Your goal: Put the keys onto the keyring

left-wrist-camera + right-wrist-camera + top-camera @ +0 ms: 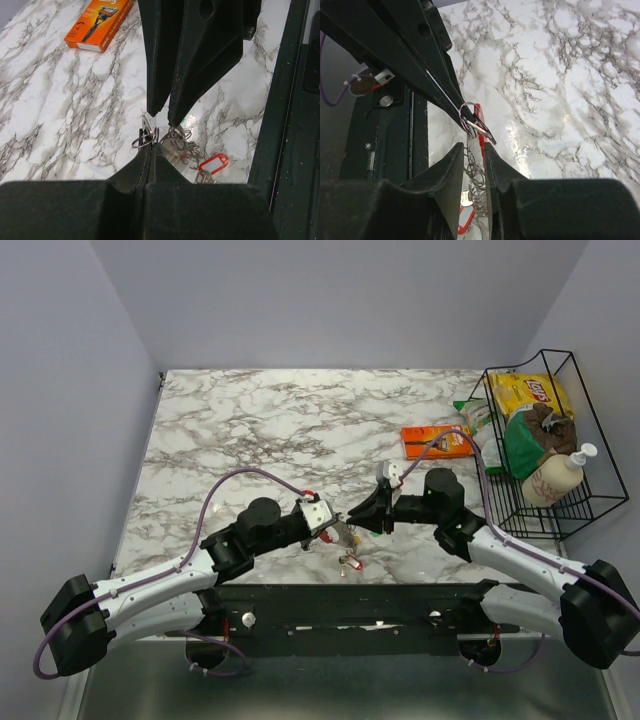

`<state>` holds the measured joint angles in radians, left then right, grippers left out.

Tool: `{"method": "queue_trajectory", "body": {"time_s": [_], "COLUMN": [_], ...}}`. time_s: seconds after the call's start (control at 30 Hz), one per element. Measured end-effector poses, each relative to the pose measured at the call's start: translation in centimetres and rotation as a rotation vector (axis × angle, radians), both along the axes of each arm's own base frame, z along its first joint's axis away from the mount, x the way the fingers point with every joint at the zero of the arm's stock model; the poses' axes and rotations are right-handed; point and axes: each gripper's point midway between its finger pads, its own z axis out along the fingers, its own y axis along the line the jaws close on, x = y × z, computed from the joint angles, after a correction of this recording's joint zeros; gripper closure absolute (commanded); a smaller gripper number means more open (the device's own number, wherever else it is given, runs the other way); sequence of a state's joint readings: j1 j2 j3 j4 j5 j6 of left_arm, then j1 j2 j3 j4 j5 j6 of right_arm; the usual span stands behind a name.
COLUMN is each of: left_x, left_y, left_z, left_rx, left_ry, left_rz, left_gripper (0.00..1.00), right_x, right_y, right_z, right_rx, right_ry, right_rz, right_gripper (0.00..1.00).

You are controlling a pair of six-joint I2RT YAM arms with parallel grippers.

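Observation:
My left gripper (335,530) is shut on the keyring (141,141), a thin metal loop pinched at its fingertips (151,146) well above the table. A small flat metal piece sticks up from the loop. A string of linked rings (184,139) hangs from it down to a red-tagged key (213,163) and a silver key (202,176) on the marble; they also show in the top view (350,562). My right gripper (365,523) faces the left one tip to tip. Its jaws (473,146) stand slightly apart with the linked rings (479,175) hanging between them, just below the keyring (468,103).
An orange flat packet (435,440) lies behind the right gripper and shows in the left wrist view (100,22). A black wire basket (590,455) at the right edge holds a chips bag, a soap bottle and other items. A black rail (350,600) runs along the near table edge.

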<state>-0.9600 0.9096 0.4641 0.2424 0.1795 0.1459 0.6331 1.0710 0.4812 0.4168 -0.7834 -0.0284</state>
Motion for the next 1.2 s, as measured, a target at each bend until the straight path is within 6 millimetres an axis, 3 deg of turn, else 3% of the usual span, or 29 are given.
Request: {"method": "queue_trajectory", "body": {"time_s": [0.17,0.5,1.2], "left_x": [-0.1,0.0,0.0], "left_y": [-0.1,-0.1,-0.3], "left_z": [0.1,0.2,0.4], "left_rx": [0.000,-0.002,0.000], "left_ry": [-0.001,-0.005,-0.004], "left_rz": [-0.003,-0.004,-0.005], "left_gripper": [1.00,1.00,1.00], "right_x": [0.0,-0.3,-0.4], "right_y": [0.2,0.4,1.1], "right_z": [-1.2,-1.5,-0.3], "right_rx": [-0.022,-0.024,0.031], "right_ry": [0.034,0.051,0.070], "right_rz": [0.010,0.035,0.068], "right_gripper": [0.69,0.69,0.71]}}
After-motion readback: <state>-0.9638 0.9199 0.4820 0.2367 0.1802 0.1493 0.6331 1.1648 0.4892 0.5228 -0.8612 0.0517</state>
